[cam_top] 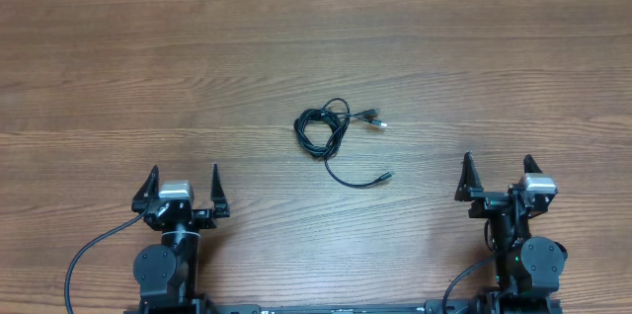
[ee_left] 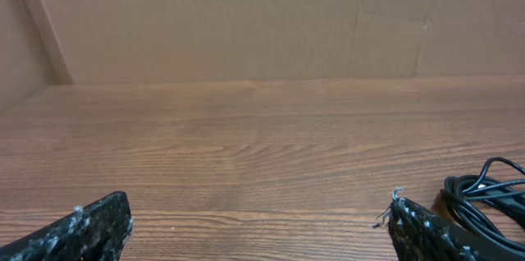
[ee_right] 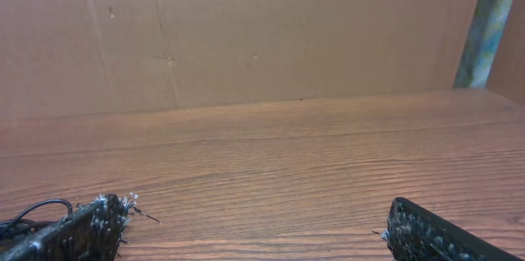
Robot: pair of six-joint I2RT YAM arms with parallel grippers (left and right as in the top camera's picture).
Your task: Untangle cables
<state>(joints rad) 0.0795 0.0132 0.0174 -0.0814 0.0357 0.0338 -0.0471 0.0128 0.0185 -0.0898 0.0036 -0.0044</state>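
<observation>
A tangled bundle of black cables (cam_top: 324,128) lies in the middle of the wooden table, with a light connector end (cam_top: 377,120) to its right and a loose black tail ending in a plug (cam_top: 385,176) in front. Part of the coil shows at the right edge of the left wrist view (ee_left: 488,187) and a loop shows at the left edge of the right wrist view (ee_right: 33,209). My left gripper (cam_top: 185,188) is open and empty near the front left. My right gripper (cam_top: 499,178) is open and empty near the front right. Neither touches the cables.
The wooden table (cam_top: 148,67) spreads around the cables. A brown cardboard wall (ee_left: 246,23) stands behind the table's far edge, also seen in the right wrist view (ee_right: 287,31).
</observation>
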